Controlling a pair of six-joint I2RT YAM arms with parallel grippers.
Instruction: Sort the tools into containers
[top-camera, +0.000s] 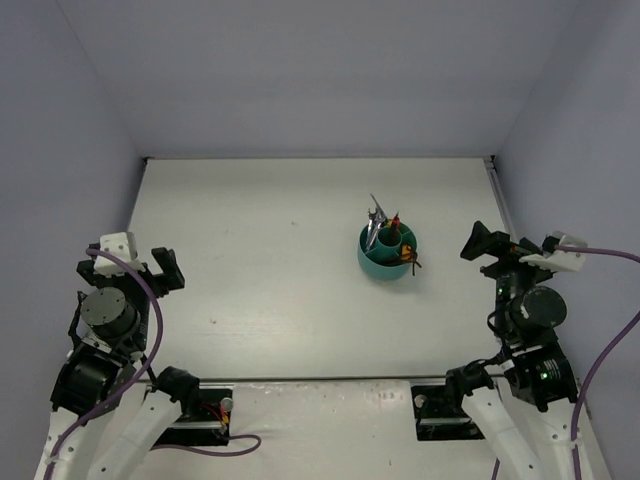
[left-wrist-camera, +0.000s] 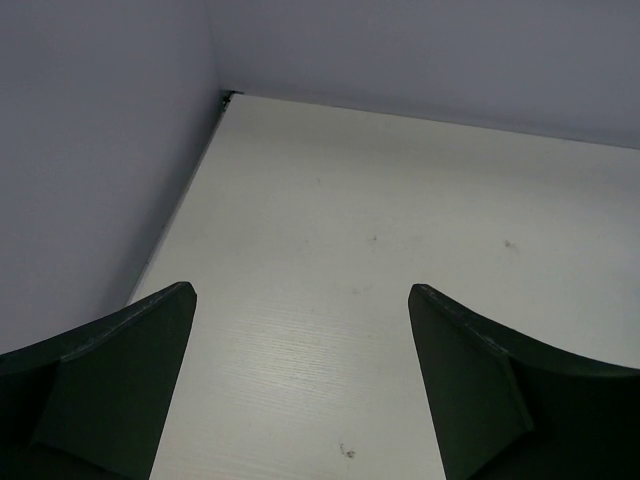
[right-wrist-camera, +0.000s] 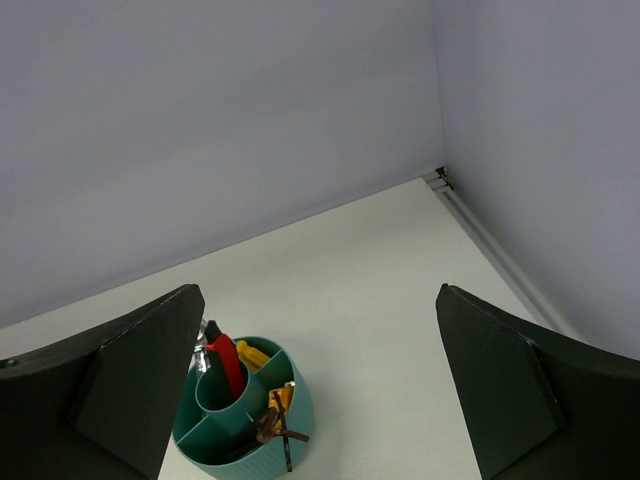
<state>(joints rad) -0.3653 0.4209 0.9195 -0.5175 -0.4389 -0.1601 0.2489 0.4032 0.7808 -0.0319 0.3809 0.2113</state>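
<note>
Wrenches (top-camera: 376, 220), silver, lean out of the round teal tub (top-camera: 388, 255), which stands on the white surface (top-camera: 270, 290) nearer its right edge than its left. A red-and-black-handled tool (right-wrist-camera: 226, 362) stands in the tub's central cup (orange-handled pieces (right-wrist-camera: 280, 400) sit in a side compartment). The left tool (left-wrist-camera: 300, 300) gapes wide near the left edge, gripping nothing. The right tool (right-wrist-camera: 320, 300), equally wide and holding nothing, is near the right edge beside the tub.

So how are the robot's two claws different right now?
The right gripper hangs close to the teal tub of tools; the left gripper is far from it, above the table's left side. The right gripper faces the tub; the left gripper faces the far left corner. Both are open and empty.
</note>
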